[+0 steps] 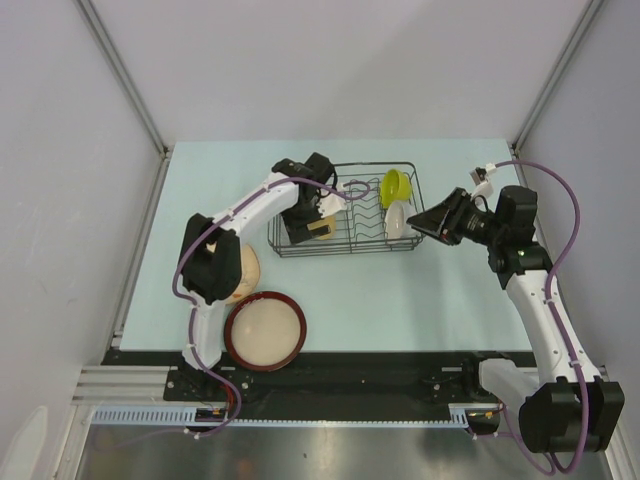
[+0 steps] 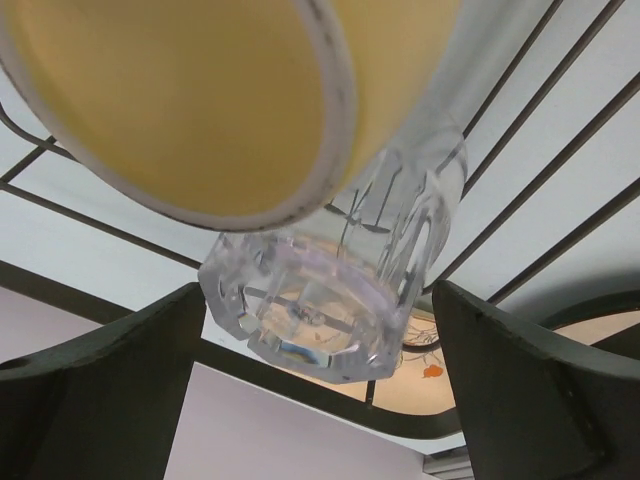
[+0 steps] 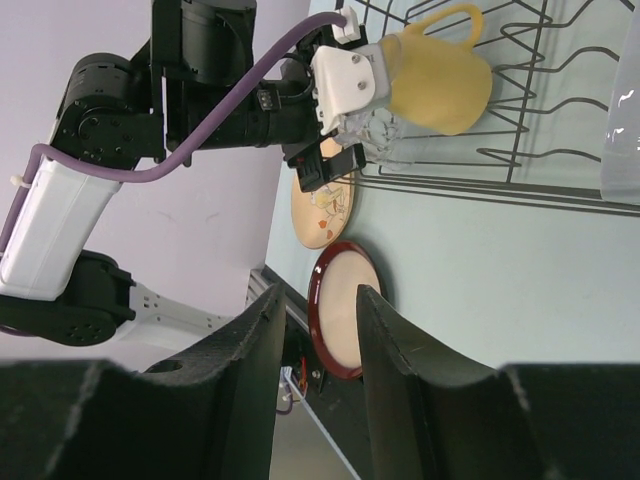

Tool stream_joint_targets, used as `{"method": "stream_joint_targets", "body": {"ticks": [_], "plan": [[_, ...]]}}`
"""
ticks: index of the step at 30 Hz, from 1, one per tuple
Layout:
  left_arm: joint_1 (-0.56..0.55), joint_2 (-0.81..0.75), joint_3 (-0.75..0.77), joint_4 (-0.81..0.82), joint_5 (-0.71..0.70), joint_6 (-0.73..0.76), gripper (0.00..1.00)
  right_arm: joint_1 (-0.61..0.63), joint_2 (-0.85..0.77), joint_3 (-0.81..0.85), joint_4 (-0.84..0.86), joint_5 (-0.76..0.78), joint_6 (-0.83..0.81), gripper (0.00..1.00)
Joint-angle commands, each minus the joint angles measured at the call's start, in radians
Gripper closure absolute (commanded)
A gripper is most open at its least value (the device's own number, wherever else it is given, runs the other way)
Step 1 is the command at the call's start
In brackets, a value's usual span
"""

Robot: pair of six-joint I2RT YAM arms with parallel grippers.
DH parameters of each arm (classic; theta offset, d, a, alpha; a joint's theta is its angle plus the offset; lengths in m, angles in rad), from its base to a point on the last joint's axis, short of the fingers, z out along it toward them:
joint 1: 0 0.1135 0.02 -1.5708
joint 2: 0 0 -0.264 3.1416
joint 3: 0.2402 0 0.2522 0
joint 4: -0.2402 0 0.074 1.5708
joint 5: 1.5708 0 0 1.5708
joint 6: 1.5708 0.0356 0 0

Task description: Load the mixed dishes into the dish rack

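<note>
On the near left of the desk, the flowered plate and the red-rimmed dish are lying outside the rack, so both are waiting to be loaded. In the rack's left end, the yellow mug is sitting on the wires with the glass just beside it. The left gripper is standing wide open around the glass, its fingers touching neither side. Toward the right end, the green bowl and the saucer are sitting among the slots. Just off the rack's right end, the right gripper is hovering with fingers partly apart, holding nothing. Four of six dishes are looking loaded.
</note>
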Motion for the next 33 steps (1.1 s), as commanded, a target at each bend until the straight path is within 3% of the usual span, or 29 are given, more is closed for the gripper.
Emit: {"method": "stream_joint_targets", "body": {"ticks": [1, 10, 20, 33], "plan": [[-0.009, -0.032, 0.005, -0.005, -0.008, 0.006, 0.0, -0.005, -0.024, -0.001, 0.016, -0.011, -0.001, 0.61], [-0.009, -0.062, 0.049, -0.02, -0.034, 0.004, 0.0, -0.005, -0.027, -0.009, 0.006, -0.011, -0.012, 0.61], [-0.011, -0.082, 0.408, -0.097, 0.038, -0.024, 0.0, -0.005, -0.03, -0.024, 0.009, -0.011, -0.016, 0.61], [-0.021, 0.028, 0.376, -0.028, 0.236, -0.163, 0.0, -0.008, -0.027, -0.027, -0.001, -0.008, -0.022, 0.61]]}}
